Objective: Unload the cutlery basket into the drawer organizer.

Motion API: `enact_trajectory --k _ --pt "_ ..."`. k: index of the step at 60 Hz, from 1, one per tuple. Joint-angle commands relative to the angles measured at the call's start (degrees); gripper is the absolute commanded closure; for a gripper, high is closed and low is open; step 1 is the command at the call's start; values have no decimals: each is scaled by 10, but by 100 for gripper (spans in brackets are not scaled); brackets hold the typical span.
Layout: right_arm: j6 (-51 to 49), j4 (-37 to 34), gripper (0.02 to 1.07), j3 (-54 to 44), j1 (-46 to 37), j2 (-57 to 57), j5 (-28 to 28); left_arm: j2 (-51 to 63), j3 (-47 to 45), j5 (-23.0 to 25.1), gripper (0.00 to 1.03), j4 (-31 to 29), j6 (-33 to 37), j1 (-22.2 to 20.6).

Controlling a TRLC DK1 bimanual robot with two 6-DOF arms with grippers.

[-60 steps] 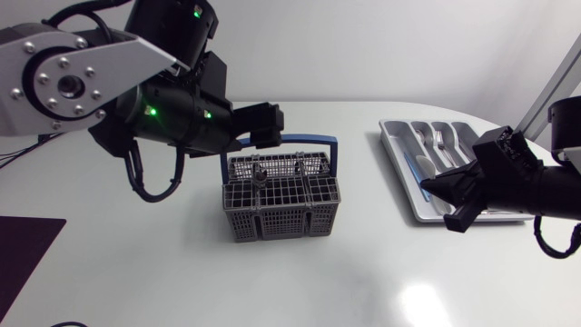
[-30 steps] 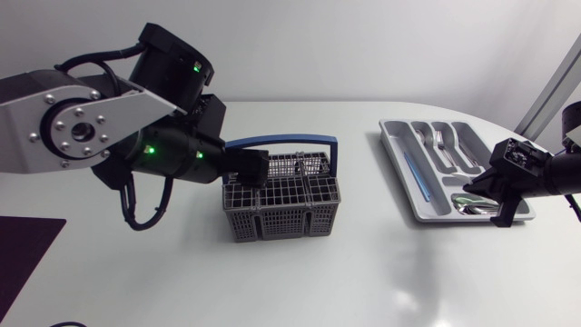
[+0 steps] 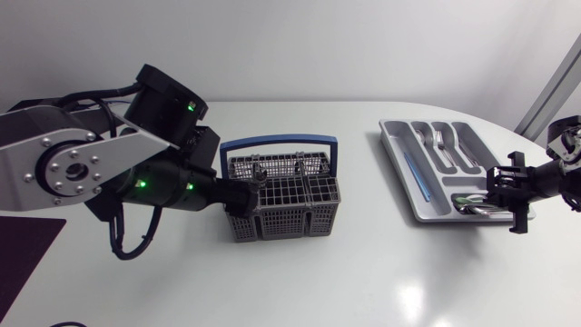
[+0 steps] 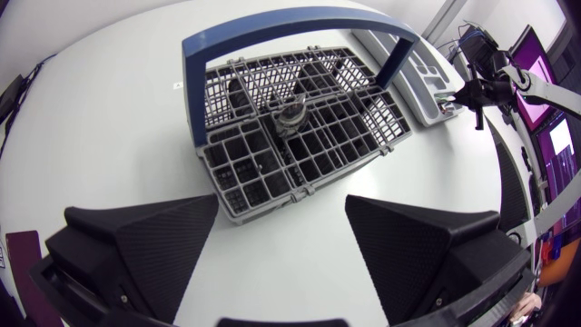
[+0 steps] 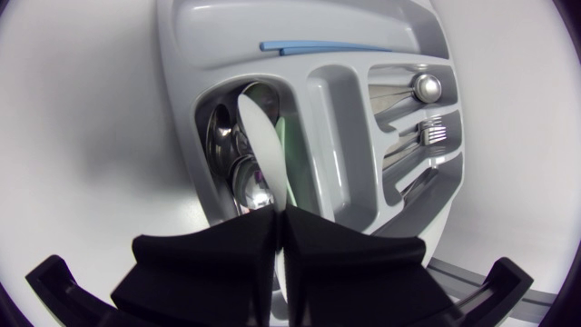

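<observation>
The grey wire cutlery basket [image 3: 281,204] with a blue handle [image 3: 277,142] stands mid-table. My left gripper [image 3: 238,202] is open at the basket's left front corner. In the left wrist view its fingers [image 4: 159,250] stand wide apart with the basket [image 4: 300,145] just ahead, a small metal piece [image 4: 292,116] upright inside. The grey drawer organizer [image 3: 399,159] lies at the right with forks [image 3: 442,141] and spoons [image 3: 472,204]. My right gripper [image 3: 497,195] is at its near right end, shut on a thin white utensil [image 5: 259,136] that points into the spoon compartment [image 5: 231,145].
A blue piece [image 5: 318,45] lies in the organizer's long slot, and forks [image 5: 434,134] lie in one of the other slots. A dark mat [image 3: 23,254] covers the table's front left corner. Bare white table lies between the basket and the organizer.
My left arm came down and forward from behind the basket to its left front corner. My right gripper drew back rightward across the organizer to its near right end.
</observation>
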Motion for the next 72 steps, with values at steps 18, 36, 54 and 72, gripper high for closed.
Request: enact_trajectory --k 18,36,54,72 --pt "-39 32 56 15 -4 28 25 -29 -39 -7 5 -4 22 -17" --pt "25 -38 11 -7 33 -97 -5 -51 -70 -14 5 -10 41 -33" --pt "237 -178 11 3 173 -228 -34 -70 -92 -14 5 -8 74 -35" --pt "477 -222 11 23 388 -308 -51 -101 -138 -14 5 25 96 -28"
